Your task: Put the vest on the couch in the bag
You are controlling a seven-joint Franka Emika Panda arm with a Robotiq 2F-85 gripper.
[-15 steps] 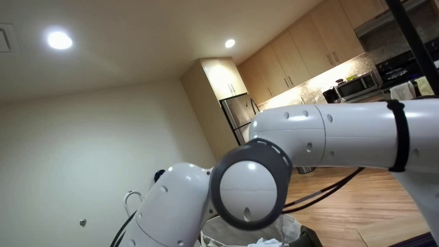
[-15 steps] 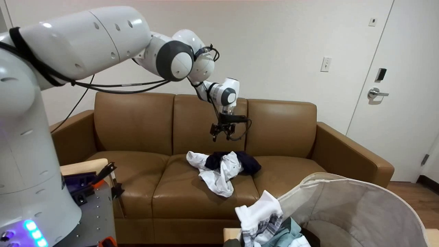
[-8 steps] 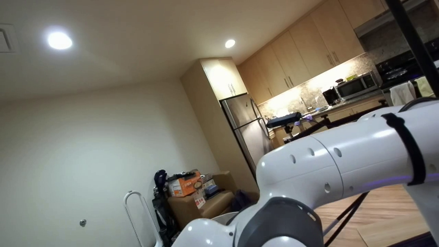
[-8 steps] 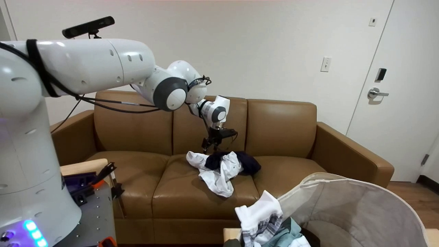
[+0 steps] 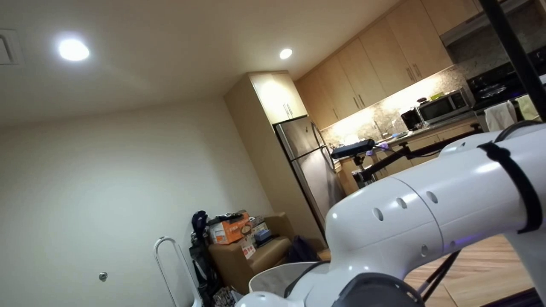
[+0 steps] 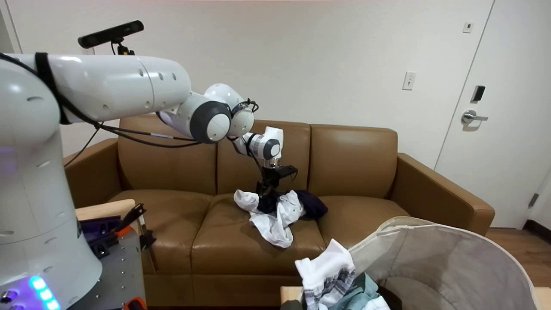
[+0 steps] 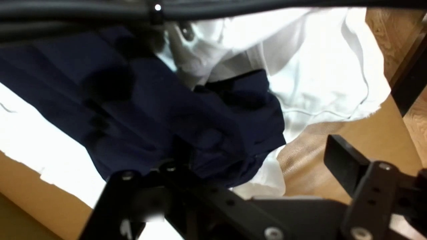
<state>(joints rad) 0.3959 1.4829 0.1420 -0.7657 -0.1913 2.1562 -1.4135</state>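
Gripper (image 7: 257,146) at bottom of wrist view: fingers (image 7: 345,163) spread, vest (image 7: 153,113) end showing between. Best pinch navy only, sparing white cloth (image 7: 327,73).

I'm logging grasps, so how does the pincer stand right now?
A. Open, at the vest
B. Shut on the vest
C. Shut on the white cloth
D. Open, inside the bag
A: in the wrist view the pincer shows a wide gap between its fingers, one over the vest.
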